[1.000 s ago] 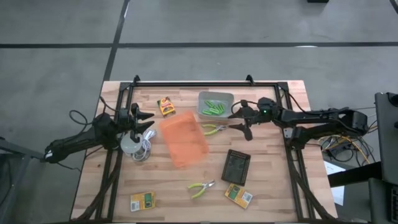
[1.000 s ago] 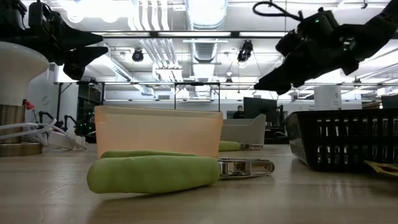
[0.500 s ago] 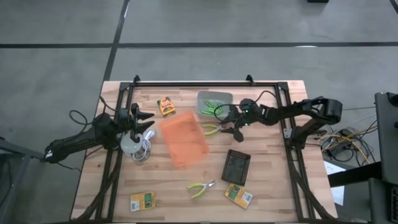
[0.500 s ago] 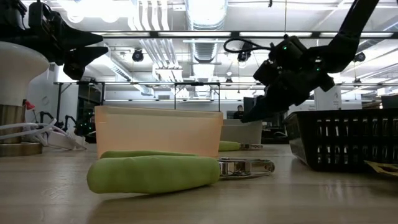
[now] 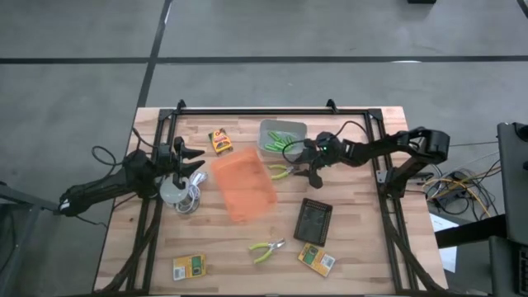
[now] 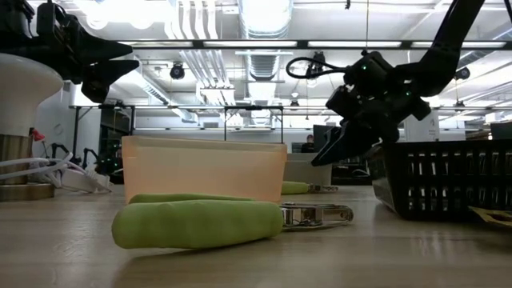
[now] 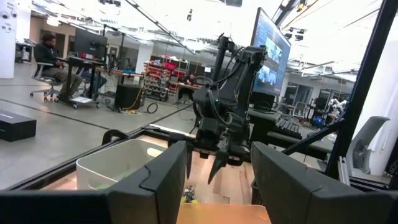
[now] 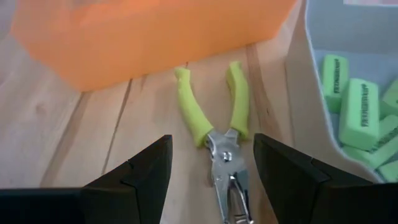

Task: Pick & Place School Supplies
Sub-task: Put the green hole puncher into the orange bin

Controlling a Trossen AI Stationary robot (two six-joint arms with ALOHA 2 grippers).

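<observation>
Green-handled pliers [image 8: 214, 134] beside orange bin [image 5: 243, 184], right claw [image 5: 302, 162] spread above, left claw [image 5: 191, 160] apparently parted, idle.

- Both arms are dark, near black, built of slim jointed segments.
- The right gripper [image 5: 302, 161] has two pointed black fingers [image 8: 297, 177] with flat, angular, faceted surfaces.
- Just behind the right gripper, a small green light glows on the wrist housing, and a black cable loops above it.
- The left gripper [image 5: 195, 160] has the same tapered dark fingers [image 7: 149, 186], matte and blocky.
- Behind the left gripper, thin black cables trail along the arm.
</observation>
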